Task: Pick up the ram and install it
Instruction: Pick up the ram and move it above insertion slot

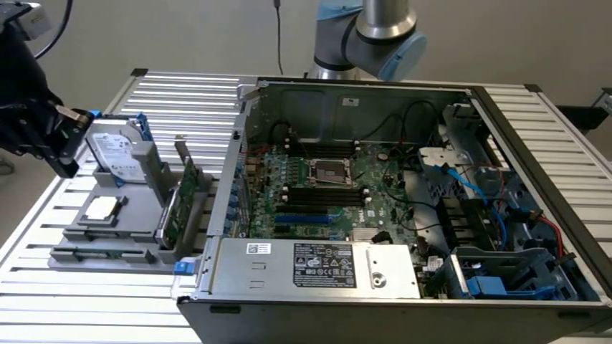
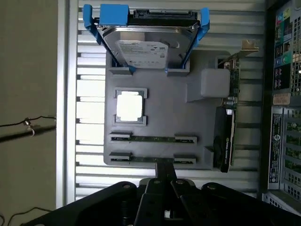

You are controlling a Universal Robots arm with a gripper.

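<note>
Right up close, the claw [image 2: 163, 170], shut and empty, poised over the grey tray [image 2: 181, 122] on the bench [image 1: 57, 301]. Just under its tip, the ram [image 2: 153, 159], edge-up in its slot, long axis crosswise to the claw; second stick [image 2: 153, 139] just beyond. Further out in the tray: processor chip [image 2: 129, 106], expansion card [image 2: 225, 136], hard drive [image 2: 143, 49]. In the exterior view, tray at nine o'clock from the open case [image 1: 287, 315].
</note>
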